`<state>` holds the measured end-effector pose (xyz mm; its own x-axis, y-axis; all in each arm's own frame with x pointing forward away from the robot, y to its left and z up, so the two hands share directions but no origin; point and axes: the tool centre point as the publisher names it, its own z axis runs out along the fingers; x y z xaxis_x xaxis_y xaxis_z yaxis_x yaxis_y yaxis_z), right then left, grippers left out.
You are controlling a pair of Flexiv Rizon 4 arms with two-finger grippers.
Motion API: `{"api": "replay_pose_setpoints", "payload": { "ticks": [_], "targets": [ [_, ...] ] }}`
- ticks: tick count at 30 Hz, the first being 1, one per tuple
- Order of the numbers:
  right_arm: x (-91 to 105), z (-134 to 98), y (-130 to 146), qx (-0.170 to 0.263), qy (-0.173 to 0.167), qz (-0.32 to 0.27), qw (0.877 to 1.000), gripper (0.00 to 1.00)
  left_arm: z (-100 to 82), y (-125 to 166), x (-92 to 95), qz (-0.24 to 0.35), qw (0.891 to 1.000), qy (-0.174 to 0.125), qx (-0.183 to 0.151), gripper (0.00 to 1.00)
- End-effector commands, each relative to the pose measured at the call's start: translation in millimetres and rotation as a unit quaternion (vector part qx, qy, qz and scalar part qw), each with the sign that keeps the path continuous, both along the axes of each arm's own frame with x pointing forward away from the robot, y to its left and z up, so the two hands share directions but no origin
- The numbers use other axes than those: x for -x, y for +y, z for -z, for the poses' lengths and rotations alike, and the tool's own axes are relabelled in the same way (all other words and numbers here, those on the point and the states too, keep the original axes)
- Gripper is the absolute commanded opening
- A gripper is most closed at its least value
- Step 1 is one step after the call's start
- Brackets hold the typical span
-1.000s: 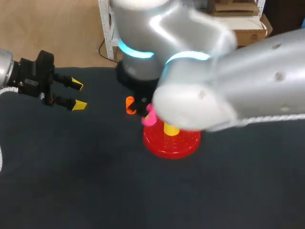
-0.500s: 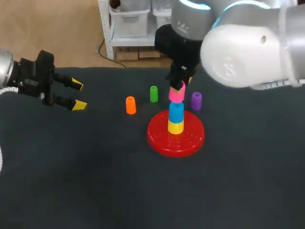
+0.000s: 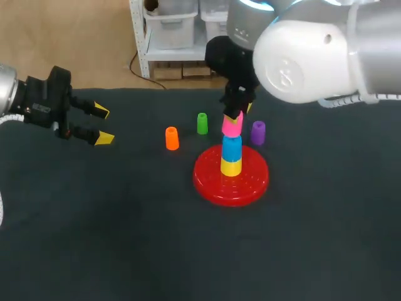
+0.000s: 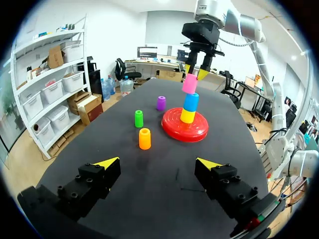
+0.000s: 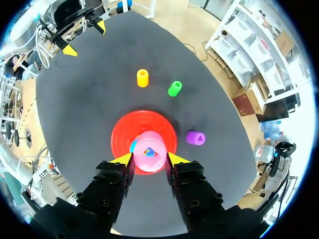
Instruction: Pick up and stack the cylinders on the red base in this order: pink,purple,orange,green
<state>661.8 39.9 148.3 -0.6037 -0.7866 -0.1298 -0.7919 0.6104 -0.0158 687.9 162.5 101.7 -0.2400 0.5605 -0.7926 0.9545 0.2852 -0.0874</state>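
Bright, even room light; faint shadows on the table [image 3: 125, 238]; soft glare on the right arm [image 3: 313, 50] and red base [image 3: 213, 182].

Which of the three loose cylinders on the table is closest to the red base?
The purple cylinder: it stands right beside the red base; the green cylinder and the orange cylinder stand farther off.

The red base [image 3: 213, 185] looks glossy ridged plastic; the table [image 3: 125, 238], matt dark cloth.
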Motion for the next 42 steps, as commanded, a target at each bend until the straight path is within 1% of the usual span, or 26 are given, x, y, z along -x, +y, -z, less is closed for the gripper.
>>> {"api": "replay_pose_setpoints", "payload": {
  "ticks": [1,8,17,21,25,31,33,37,42],
  "targets": [
    [-5.2,2.7,6.0,0.007,0.021,0.001,1.0,0.0,0.9,0.2,1.3,-0.001,1.0,-0.003,0.001,1.0],
    [8.7,3.4,0.8,0.008,0.027,0.012,1.0,0.0,0.9,0.2,1.3,-0.001,1.0,-0.003,0.001,1.0],
    [21.0,2.4,-2.0,0.011,0.026,0.014,0.999,0.0,0.9,0.2,1.3,-0.001,1.0,-0.003,0.001,1.0],
    [24.2,8.1,-1.2,0.013,0.031,0.012,0.999,0.0,0.9,0.2,1.3,-0.001,1.0,-0.003,0.001,1.0],
    [21.5,16.8,1.2,0.011,0.041,0.008,0.999,0.0,0.9,0.2,1.3,-0.001,1.0,-0.003,0.001,1.0],
    [11.7,25.3,2.7,0.017,0.051,0.001,0.999,0.0,0.9,0.2,1.3,-0.001,1.0,-0.003,0.001,1.0],
    [7.1,24.0,3.1,0.02,0.044,0.001,0.999,0.0,0.9,0.2,1.3,-0.001,1.0,-0.003,0.001,1.0],
    [-1.5,23.8,4.8,0.023,0.042,-0.005,0.999,0.0,0.9,0.2,1.3,-0.001,1.0,-0.003,0.001,1.0],
    [-7.0,23.3,7.4,0.024,0.044,-0.012,0.999,0.0,0.9,0.2,1.3,-0.001,1.0,-0.003,0.001,1.0]
  ]
}}
